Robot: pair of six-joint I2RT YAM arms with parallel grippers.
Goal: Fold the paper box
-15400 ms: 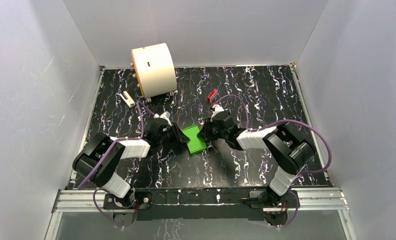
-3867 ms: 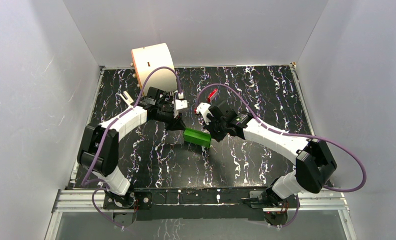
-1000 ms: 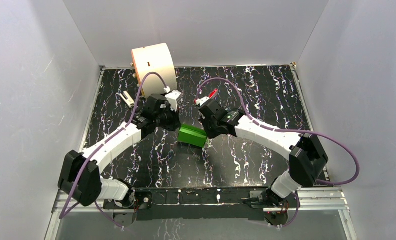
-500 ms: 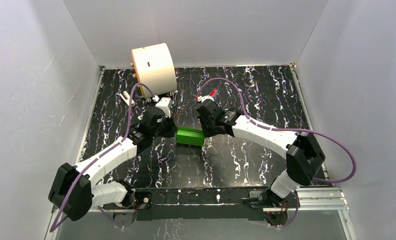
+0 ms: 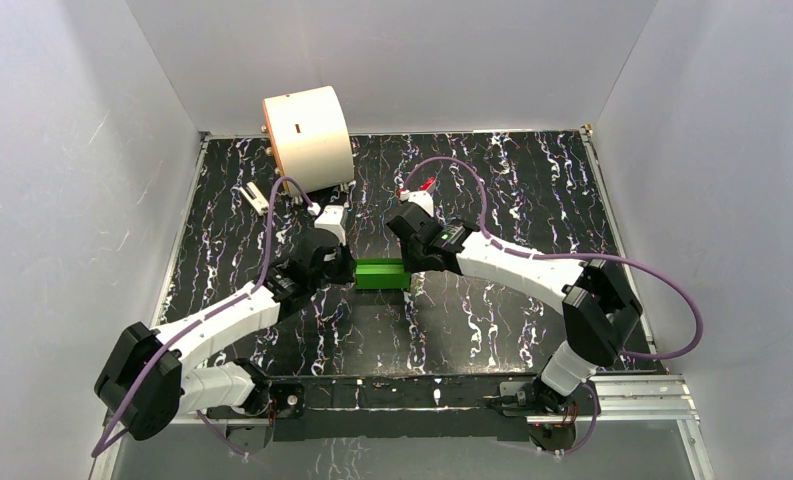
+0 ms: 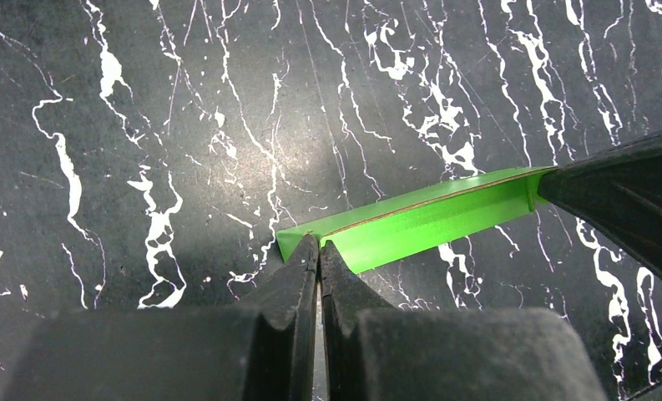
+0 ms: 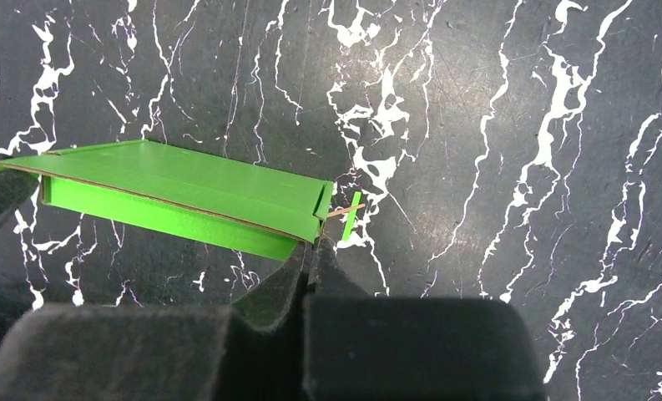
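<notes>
The bright green paper box (image 5: 381, 274) hangs a little above the black marbled table between both grippers, folded up and nearly level. My left gripper (image 5: 346, 270) is shut on its left end; in the left wrist view the fingertips (image 6: 319, 248) pinch the corner of the paper box (image 6: 427, 219). My right gripper (image 5: 409, 268) is shut on its right end; the right wrist view shows its tips (image 7: 310, 251) clamped under the edge of the paper box (image 7: 177, 188), with a small green tab (image 7: 351, 215) sticking out beside them.
A large cream cylinder (image 5: 308, 139) stands at the back left. A small red block (image 5: 424, 186) lies behind the right wrist, and a small white piece (image 5: 255, 197) lies near the left edge. Grey walls enclose the table (image 5: 532, 190).
Both grippers have lifted the box, and it has turned more level. The left arm has risen and stretched out; the right wrist has shifted left.
</notes>
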